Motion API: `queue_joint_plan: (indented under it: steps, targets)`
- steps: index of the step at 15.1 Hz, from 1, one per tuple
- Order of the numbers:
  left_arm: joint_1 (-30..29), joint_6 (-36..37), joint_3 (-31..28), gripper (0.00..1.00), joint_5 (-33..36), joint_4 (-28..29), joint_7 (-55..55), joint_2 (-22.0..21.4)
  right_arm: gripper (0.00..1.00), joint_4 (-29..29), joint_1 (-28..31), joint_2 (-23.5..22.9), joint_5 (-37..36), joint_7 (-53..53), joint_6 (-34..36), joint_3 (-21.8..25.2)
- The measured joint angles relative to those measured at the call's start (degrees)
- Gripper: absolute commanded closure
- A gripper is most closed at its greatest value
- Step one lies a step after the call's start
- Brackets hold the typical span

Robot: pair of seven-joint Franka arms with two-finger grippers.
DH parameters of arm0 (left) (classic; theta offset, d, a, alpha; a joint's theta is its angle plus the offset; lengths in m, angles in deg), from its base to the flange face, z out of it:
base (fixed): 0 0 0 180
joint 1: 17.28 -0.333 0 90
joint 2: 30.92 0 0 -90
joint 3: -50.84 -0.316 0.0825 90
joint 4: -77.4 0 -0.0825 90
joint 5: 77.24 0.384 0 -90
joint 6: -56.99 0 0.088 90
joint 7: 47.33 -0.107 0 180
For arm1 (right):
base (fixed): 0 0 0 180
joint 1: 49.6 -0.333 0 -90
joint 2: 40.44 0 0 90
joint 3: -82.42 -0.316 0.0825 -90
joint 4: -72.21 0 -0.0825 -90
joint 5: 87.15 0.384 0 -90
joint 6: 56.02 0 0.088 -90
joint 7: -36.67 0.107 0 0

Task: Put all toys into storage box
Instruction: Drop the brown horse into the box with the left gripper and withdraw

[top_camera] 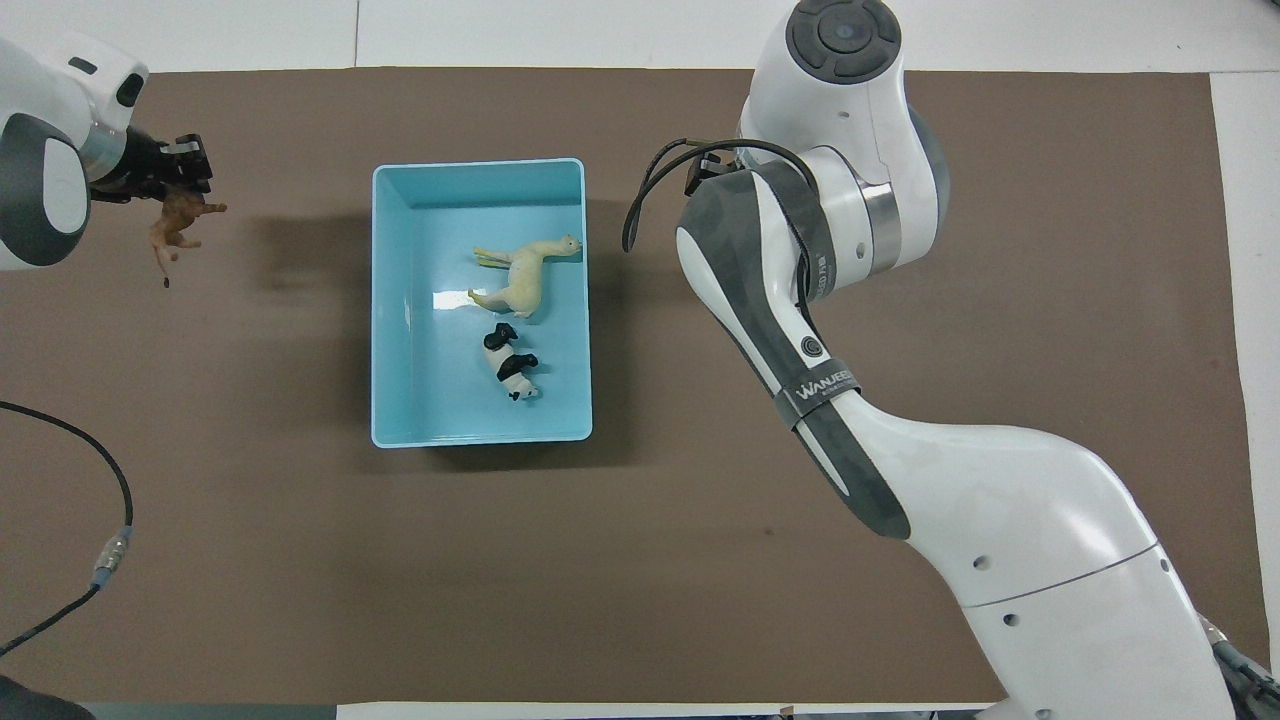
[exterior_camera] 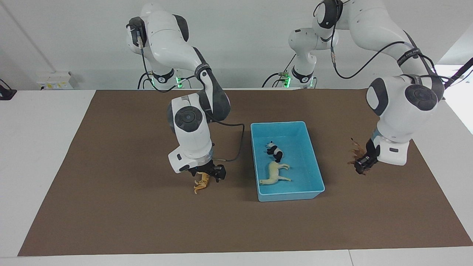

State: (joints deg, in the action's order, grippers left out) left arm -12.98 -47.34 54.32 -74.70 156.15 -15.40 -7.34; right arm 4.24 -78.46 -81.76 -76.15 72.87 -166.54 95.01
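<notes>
The light blue storage box (exterior_camera: 255, 162) (top_camera: 378, 300) stands mid-table on the brown mat. The cream-white horse (exterior_camera: 274, 173) (top_camera: 525, 275) and the panda (exterior_camera: 275, 150) (top_camera: 510, 365) lie in it, the panda nearer to the robots. My right gripper (exterior_camera: 207, 176) is low over the mat beside the box, toward the right arm's end, open over the orange tiger (exterior_camera: 201, 184), which is on the mat below it. The right arm hides the tiger in the overhead view. My left gripper (exterior_camera: 364, 162) (top_camera: 185, 175) is shut on the dark brown lion (exterior_camera: 357, 151) (top_camera: 178, 222), raised over the mat toward the left arm's end.
A black cable (exterior_camera: 238, 142) loops from the right arm's wrist beside the box. Another cable (top_camera: 110, 500) lies over the mat near the left arm's base. The brown mat (exterior_camera: 147, 221) covers most of the white table.
</notes>
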Motion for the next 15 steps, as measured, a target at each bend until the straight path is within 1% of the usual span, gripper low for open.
queue_joint_plan:
  steps: [2,3,4,5,6,7,8,10,11,12,13,14,15]
  targets:
    - [4.0,0.1,0.1,0.73,-2.1,2.8,6.8,-2.4,0.0,-3.0,-0.3,-0.4,0.1,0.8,-4.9,-0.1]
    - [6.2,-1.8,0.1,0.72,-2.2,5.0,10.5,-3.0,0.0,-5.5,-0.5,-0.6,0.1,0.9,-8.2,-0.1]
    - [8.5,-5.2,0.1,0.55,-2.3,8.2,13.7,-3.5,0.0,-8.2,-0.6,-0.8,0.1,0.9,-11.2,-0.1]
    - [10.5,-9.2,0.1,0.01,-2.3,11.9,16.1,-4.2,0.0,-10.0,-0.7,-0.9,0.1,0.9,-13.0,-0.1]
    - [12.0,-12.2,0.1,0.0,-2.3,15.5,17.8,-4.8,0.0,-10.9,-0.7,-0.8,0.1,0.9,-13.7,0.0]
    - [12.8,-13.6,0.1,0.0,-2.3,18.1,18.4,-5.5,0.0,-11.3,-0.7,-0.8,0.1,0.9,-13.8,0.0]
    - [12.9,-13.8,0.0,0.0,-2.3,19.3,18.4,-6.1,0.0,-11.6,-0.7,-0.6,0.1,0.9,-13.9,0.0]
    - [12.5,-12.2,-0.8,0.0,-2.3,18.8,18.3,-7.7,0.0,-12.4,-0.8,-0.2,0.1,0.9,-14.3,0.0]
    - [12.3,-10.2,-1.3,0.0,-2.3,17.8,17.6,-8.8,0.0,-13.1,-0.9,0.1,0.1,0.9,-14.4,0.0]
    - [11.7,-7.6,-1.7,0.0,-2.3,16.6,16.0,-10.1,0.02,-13.8,-1.2,0.4,0.1,1.0,-14.5,0.0]
    - [10.5,-4.8,-1.9,0.0,-2.3,15.3,13.4,-11.6,0.21,-14.5,-1.7,0.6,0.2,1.7,-14.7,0.0]
    - [8.9,-1.9,-2.1,0.0,-2.3,14.2,10.0,-13.3,0.57,-15.2,-2.1,0.7,0.2,2.2,-15.2,0.0]
    - [6.9,0.9,-2.2,0.0,-2.3,13.5,5.8,-15.1,1.0,-15.9,-2.4,0.9,0.2,2.5,-16.0,0.0]
